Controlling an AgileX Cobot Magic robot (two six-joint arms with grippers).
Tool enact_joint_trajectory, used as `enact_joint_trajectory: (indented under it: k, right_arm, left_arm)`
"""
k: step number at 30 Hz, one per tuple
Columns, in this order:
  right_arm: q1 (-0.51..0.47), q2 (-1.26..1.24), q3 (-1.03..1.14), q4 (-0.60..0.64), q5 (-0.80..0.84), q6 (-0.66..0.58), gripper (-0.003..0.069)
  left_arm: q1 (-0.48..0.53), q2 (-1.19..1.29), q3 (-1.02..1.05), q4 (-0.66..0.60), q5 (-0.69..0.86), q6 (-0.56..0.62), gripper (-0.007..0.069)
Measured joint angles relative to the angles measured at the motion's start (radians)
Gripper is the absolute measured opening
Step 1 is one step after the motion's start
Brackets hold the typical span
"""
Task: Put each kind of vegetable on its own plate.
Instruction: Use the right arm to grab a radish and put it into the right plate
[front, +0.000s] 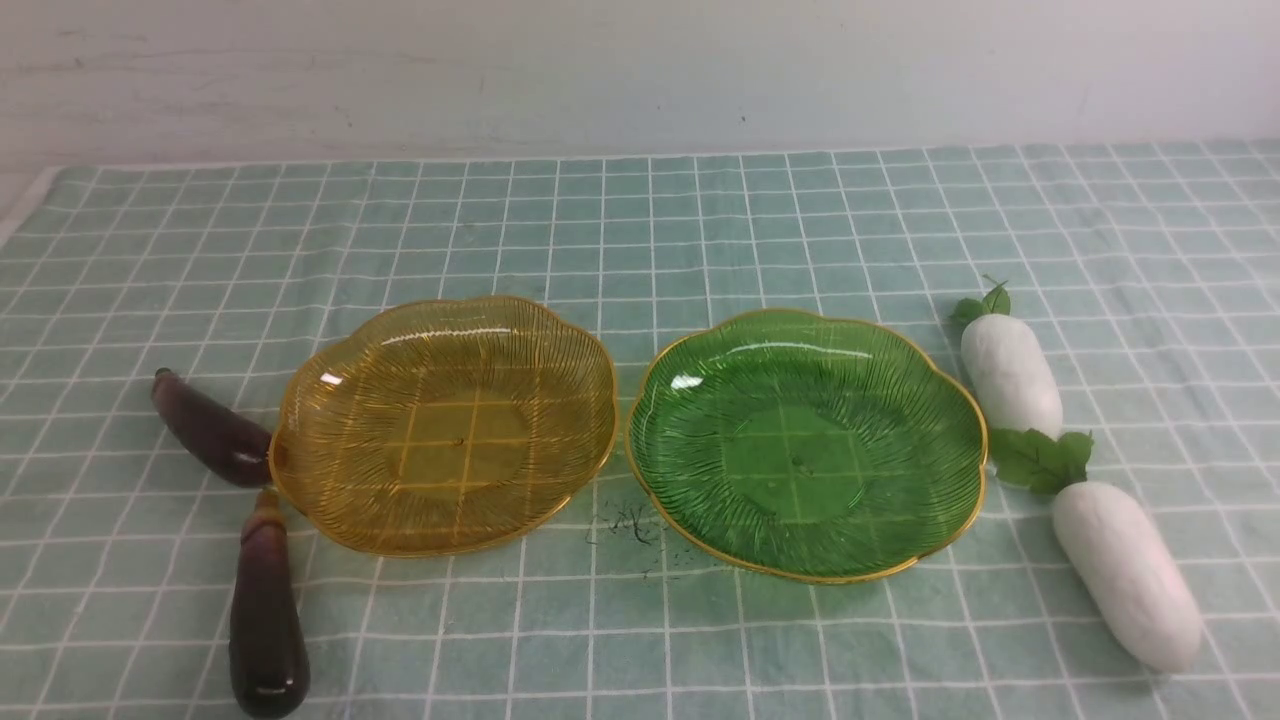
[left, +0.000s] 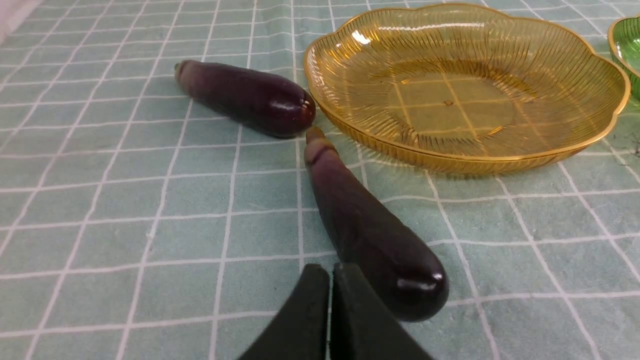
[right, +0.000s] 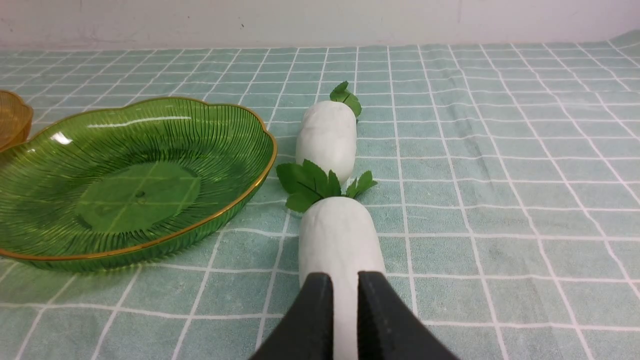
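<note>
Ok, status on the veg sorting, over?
Left gripper shut, right gripper barely parted, both empty. Eggplants and radishes all on cloth; amber plate, green plate bare. Nothing blocking.

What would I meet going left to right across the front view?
Far eggplant → near eggplant → yellow plate → green plate → far radish → near radish.

- Bright, even light from above; shadows soft and short.
- White glare streaks on the green plate (the amber plate too).
- All three views sharp.
</note>
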Motion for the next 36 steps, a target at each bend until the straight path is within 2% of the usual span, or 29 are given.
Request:
enact_joint_trajectory:
  k: [25,29,30,32,33,34,35,36]
  right_arm:
    - [0.0,0.0,0.0,0.004,-0.006,0.005,0.0064]
    - [0.0,0.0,0.005,0.108,-0.061,0.062,0.0064]
    - [0.0,0.0,0.005,0.229,-0.102,0.116,0.0064]
    - [0.0,0.0,0.005,0.329,-0.127,0.168,0.0064]
    - [0.0,0.0,0.005,0.4,-0.136,0.198,0.0064]
    - [0.0,0.0,0.005,0.428,-0.139,0.208,0.0064]
    - [0.0,0.0,0.005,0.531,-0.143,0.235,0.0064]
    - [0.0,0.0,0.005,0.565,-0.146,0.243,0.0064]
  left_arm:
    - [0.0,0.0,0.001,-0.003,-0.003,-0.019,-0.0008]
    - [0.0,0.0,0.001,-0.205,-0.035,-0.159,-0.0008]
    - [0.0,0.0,0.001,-0.336,-0.058,-0.239,-0.0008]
    - [0.0,0.0,0.001,-0.505,-0.067,-0.328,-0.0008]
    - [0.0,0.0,0.002,-0.584,-0.071,-0.362,-0.0008]
    - [0.0,0.0,0.002,-0.599,-0.072,-0.367,-0.0008]
    - [0.0,0.0,0.004,-0.697,-0.078,-0.395,-0.0008]
    - [0.0,0.0,0.004,-0.756,-0.079,-0.401,-0.0008]
